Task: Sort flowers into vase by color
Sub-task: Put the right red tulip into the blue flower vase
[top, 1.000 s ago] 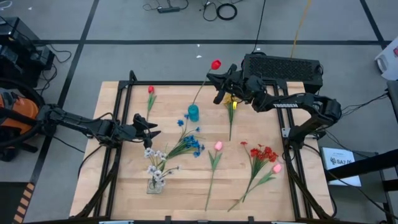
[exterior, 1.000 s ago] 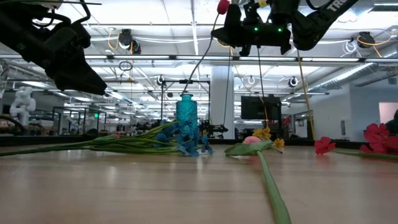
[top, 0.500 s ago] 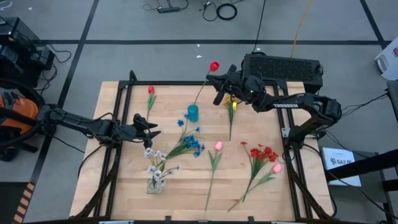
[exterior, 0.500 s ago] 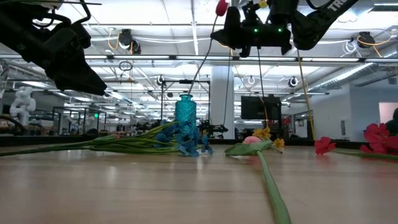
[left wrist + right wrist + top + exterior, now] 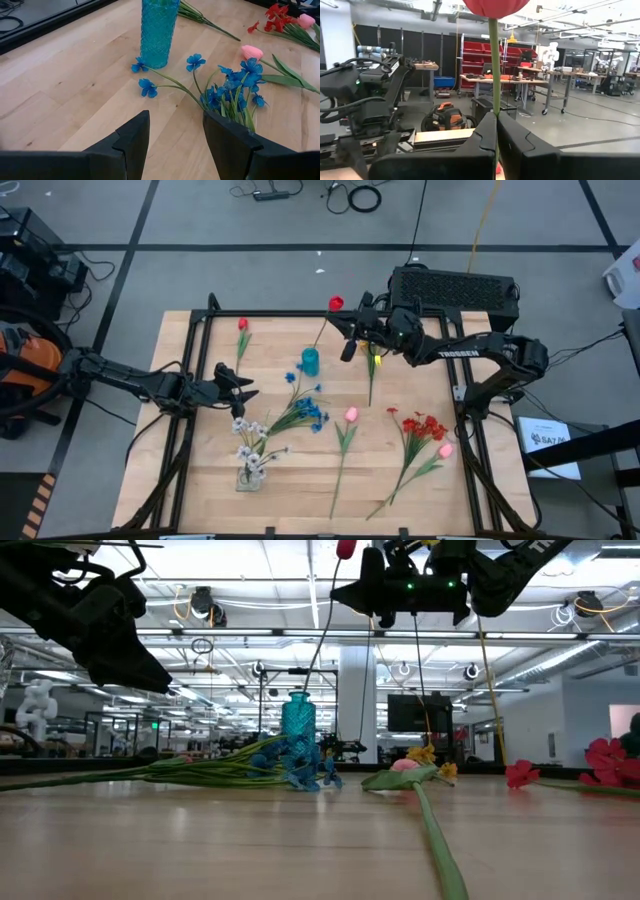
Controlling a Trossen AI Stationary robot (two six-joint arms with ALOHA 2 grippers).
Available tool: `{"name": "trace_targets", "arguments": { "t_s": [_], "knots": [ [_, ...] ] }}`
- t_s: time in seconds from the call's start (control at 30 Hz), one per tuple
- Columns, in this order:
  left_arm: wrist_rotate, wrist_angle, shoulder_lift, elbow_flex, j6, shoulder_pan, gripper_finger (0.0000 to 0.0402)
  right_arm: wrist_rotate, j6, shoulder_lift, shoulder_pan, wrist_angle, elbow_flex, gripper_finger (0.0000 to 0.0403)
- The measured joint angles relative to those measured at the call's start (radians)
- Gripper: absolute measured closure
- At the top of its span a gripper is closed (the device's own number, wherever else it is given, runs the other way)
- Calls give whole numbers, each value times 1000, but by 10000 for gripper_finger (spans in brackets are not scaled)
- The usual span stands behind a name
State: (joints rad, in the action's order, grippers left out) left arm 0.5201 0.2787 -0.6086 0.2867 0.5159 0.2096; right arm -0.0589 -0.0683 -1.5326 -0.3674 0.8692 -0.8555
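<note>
Holding a red flower (image 5: 336,304) by its stem, your right hand (image 5: 352,340) has its fingers pinched tight on the thin green stalk, as the right wrist view shows, with the red head above the fingers. Just below and beside that hand stands the blue vase (image 5: 310,361), and the stem slants down toward its mouth; whether the tip is inside, you cannot tell, so count this flower as not yet placed. Nearly everything else is left to do. Near the hand a yellow flower (image 5: 373,350) lies on the surface (image 5: 190,450). Farther off lie the blue spray (image 5: 312,412), two pink flowers (image 5: 350,415), a red spray (image 5: 422,426) and another red flower (image 5: 242,325). Farthest, white flowers (image 5: 250,452) sit by your left hand (image 5: 240,392), which waits spread and empty.
</note>
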Motion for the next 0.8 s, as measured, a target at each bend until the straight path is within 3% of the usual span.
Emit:
{"name": "trace_targets", "arguments": {
  "t_s": [0.2,0.53,0.8],
  "knots": [
    [5,0,0,0,0,0,210,0,-22,-28,6,4,-4,403],
    [12,0,0,0,1,0,210,-26,-3,-222,9,-8,-141,403],
    [12,0,0,0,-3,0,210,-26,16,-246,9,-103,-150,403]
  ]
}}
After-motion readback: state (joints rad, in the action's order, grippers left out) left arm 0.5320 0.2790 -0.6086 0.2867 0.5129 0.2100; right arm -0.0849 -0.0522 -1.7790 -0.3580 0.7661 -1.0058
